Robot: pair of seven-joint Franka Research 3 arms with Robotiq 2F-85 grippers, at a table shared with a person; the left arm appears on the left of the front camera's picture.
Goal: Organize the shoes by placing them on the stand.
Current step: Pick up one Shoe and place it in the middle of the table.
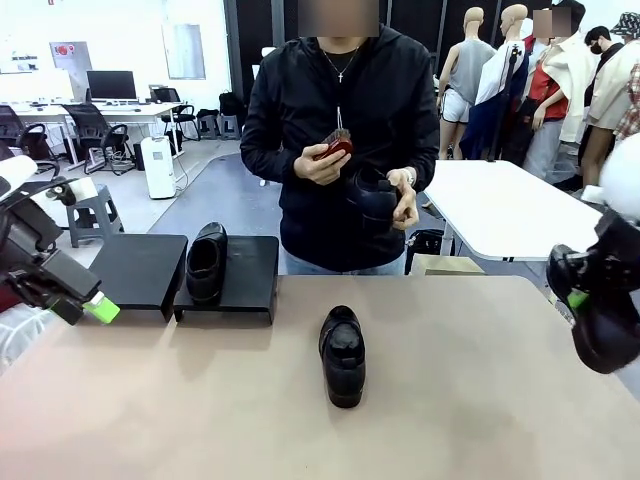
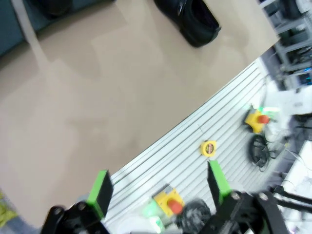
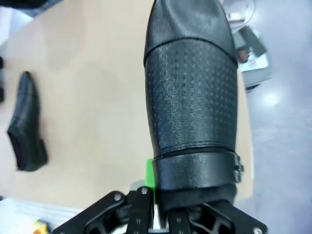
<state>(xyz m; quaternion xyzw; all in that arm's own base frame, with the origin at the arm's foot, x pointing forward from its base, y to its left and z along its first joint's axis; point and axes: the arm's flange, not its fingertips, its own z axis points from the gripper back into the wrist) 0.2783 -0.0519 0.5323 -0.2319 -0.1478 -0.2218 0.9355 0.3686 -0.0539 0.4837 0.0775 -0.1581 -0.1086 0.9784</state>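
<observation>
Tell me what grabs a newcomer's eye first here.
The robot's right hand clamps a black embossed-leather shoe at the right edge of the tan table. A second glossy black leather shoe lies mid-table, a third shoe sits on the matte-black square stand, and the person across holds a fourth shoe.

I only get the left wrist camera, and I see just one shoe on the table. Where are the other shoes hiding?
Observer: One shoe lies on a black stand.
Child: Cool! Any more?
Observer: The right end effector is shut on a second shoe.
Child: And the last one?
Observer: The fourth shoe is in the person's hand, past the table's far edge.
</observation>
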